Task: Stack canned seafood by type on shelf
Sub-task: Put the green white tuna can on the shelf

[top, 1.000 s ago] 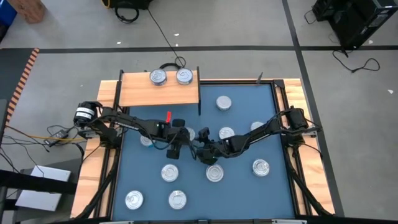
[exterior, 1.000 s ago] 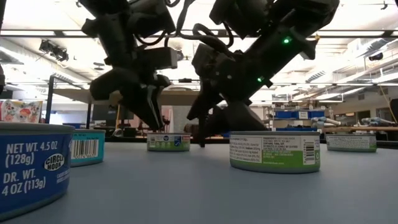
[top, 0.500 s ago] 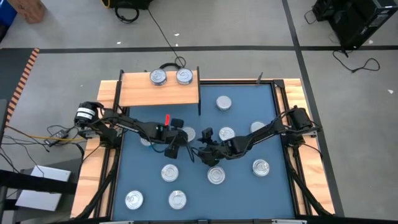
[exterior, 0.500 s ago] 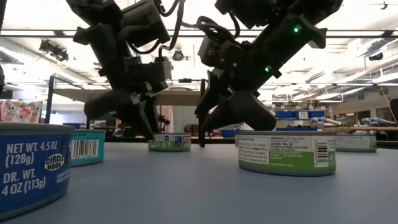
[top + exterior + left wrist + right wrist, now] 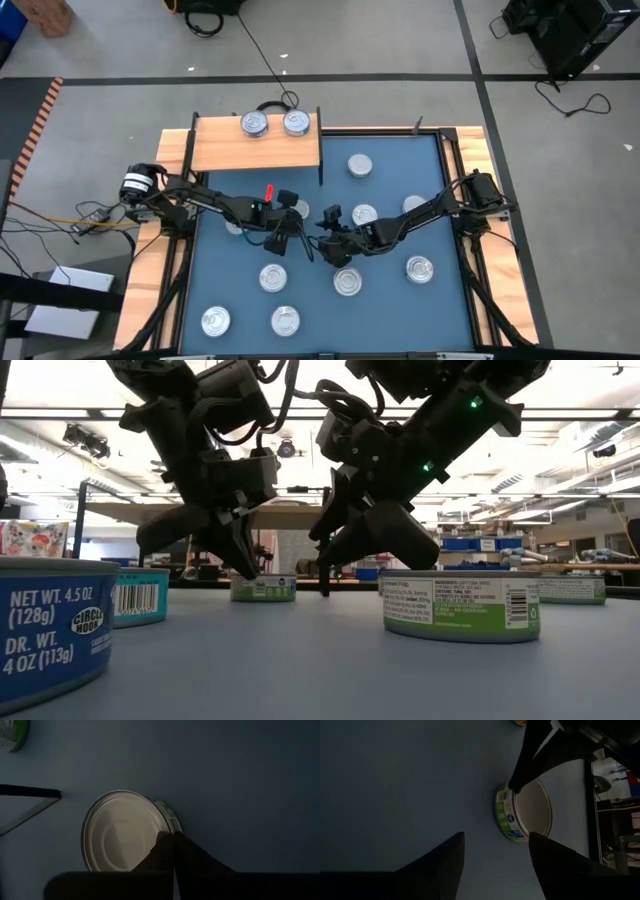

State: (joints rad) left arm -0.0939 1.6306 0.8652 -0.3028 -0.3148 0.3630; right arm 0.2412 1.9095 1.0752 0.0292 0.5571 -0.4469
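A short tin point(image 5: 302, 212) with a green label point(image 5: 263, 589) stands mid-table. My left gripper point(image 5: 295, 222) is shut, with its fingertips on the tin's rim. My right gripper point(image 5: 495, 855) is open just right of this tin, pointing at it without touching it. The shelf point(image 5: 225, 150), a light wood board at the far left, carries two tins point(image 5: 255, 123) point(image 5: 295, 122) along its far edge. My left gripper presses its shut fingertips point(image 5: 172, 840) on the tin's top rim point(image 5: 167, 815), at the edge of the pale lid. The fingers slant down from the table's left point(image 5: 240, 560). The tin stands upright, its base on the blue tabletop.
Several more tins stand loose on the blue tabletop: point(image 5: 360, 165), point(image 5: 365, 213), point(image 5: 420, 268), point(image 5: 347, 283), point(image 5: 272, 277), point(image 5: 215, 320), point(image 5: 285, 320). A green-labelled tin point(image 5: 460, 606) and a blue-labelled tin point(image 5: 50, 625) sit close to the near edge. Black shelf legs point(image 5: 320, 165) stand by the far tins.
My left gripper has rolled about its own line and its fingertips have settled on the middle tin's rim. That tin has slid slightly toward the table's left. The green-labelled tin below my right gripper has shifted a little toward the near edge.
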